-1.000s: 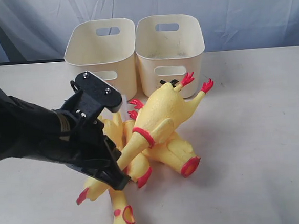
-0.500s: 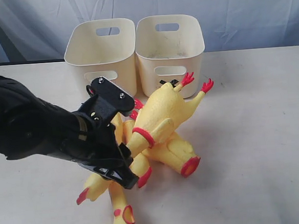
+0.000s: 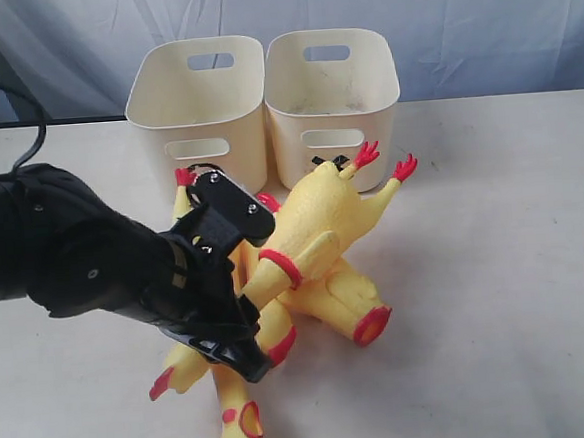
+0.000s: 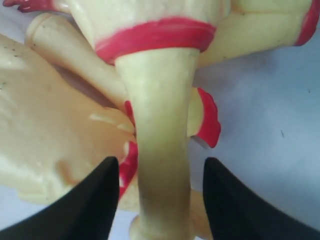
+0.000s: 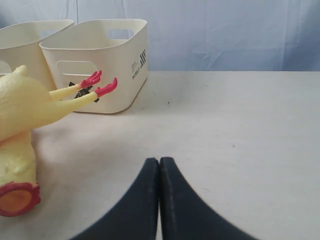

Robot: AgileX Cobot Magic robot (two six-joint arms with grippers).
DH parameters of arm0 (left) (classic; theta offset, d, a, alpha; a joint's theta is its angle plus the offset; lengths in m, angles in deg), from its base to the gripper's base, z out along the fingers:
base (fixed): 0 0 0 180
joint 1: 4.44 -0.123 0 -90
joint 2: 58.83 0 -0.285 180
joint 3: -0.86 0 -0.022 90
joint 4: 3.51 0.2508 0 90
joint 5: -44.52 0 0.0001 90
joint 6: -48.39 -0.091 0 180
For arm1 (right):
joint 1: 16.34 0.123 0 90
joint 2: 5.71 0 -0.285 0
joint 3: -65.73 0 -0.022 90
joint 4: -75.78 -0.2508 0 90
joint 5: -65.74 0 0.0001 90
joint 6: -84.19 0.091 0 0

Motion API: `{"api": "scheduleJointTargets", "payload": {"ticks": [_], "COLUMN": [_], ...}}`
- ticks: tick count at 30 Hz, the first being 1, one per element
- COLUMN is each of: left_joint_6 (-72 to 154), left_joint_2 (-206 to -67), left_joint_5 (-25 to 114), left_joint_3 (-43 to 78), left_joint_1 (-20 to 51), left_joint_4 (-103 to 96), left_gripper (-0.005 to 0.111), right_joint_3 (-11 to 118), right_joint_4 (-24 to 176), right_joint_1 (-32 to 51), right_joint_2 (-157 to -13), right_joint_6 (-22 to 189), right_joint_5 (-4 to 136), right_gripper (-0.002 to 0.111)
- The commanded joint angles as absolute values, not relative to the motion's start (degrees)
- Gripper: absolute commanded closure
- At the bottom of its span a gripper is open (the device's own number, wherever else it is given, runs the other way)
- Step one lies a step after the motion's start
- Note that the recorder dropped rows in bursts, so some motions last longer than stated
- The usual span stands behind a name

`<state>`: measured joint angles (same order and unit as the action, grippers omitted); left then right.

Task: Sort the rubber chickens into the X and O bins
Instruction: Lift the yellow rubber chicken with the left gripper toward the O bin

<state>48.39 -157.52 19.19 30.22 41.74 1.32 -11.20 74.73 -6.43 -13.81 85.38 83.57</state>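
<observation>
Neck (image 4: 162, 130) of the top chicken (image 3: 322, 217) runs straight between the two black fingers (image 4: 95, 200) of the left gripper (image 4: 159, 172), and this seems to explain the pose. The jaws are spread, one on each side of the neck with a thin gap at both sides, so they surround it but do not pinch it yet. The neck is a thin part of this toy and it lies on top of the pile, so I judge it the easiest place to take. The red collar (image 4: 155, 35) lies just beyond the fingertips. From there the body goes on away from the gripper and ends in red feet (image 3: 380, 161) that point at the bin by the feet (image 3: 330, 76); whether they touch it I cannot tell. The second bin (image 3: 195, 95) stands just beside it, also beyond the gripper. A black mark (image 3: 330, 161) shows on the first bin, but the feet hide too much of it to say X or O. Under the neck lies another chicken (image 3: 343, 301), just beside the gripper, and its head (image 3: 241, 428) lies on the table (image 3: 496, 265) near the fingertips. No chicken shows inside either bin, so I judge the sorting is at its start. The right gripper (image 5: 159, 200), its fingers pressed together on nothing, is low over the table well apart from the pile, probably so as not to disturb the grasp.
</observation>
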Motion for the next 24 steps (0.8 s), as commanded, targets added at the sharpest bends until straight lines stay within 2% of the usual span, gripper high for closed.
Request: {"api": "scheduleJointTargets", "payload": {"ticks": [1,6,9,11,14,18,24], "left_joint_6": [48.39,48.7,48.82,48.82,48.82,48.39,48.39], "left_joint_2": [-158.82,-160.33,-160.6,-160.6,-160.6,-160.46,-155.55], "left_joint_5": [19.52,19.37,19.37,19.37,19.07,16.87,5.38], "left_joint_3": [29.95,29.95,29.95,29.95,29.95,29.84,25.36], "left_joint_1": [42.06,42.06,42.06,42.06,42.06,42.06,42.06], "left_joint_4": [1.46,1.46,1.46,1.46,1.35,1.48,0.96], "left_gripper": [0.057,0.058,0.066,0.076,0.107,0.107,0.107], "right_joint_3": [-11.48,-11.48,-11.48,-11.48,-11.48,-11.48,-11.48], "right_joint_4": [74.81,74.81,74.81,74.81,74.81,74.81,74.81], "right_joint_1": [-6.56,-6.56,-6.56,-6.56,-6.56,-6.56,-6.56], "right_joint_2": [-13.5,-13.5,-13.5,-13.5,-13.5,-13.5,-13.5], "right_joint_6": [85.33,85.33,85.33,85.33,85.33,85.33,85.33], "right_joint_5": [83.15,83.15,83.15,83.15,83.15,83.15,83.15], "right_gripper": [0.108,0.108,0.108,0.108,0.108,0.108,0.108]}}
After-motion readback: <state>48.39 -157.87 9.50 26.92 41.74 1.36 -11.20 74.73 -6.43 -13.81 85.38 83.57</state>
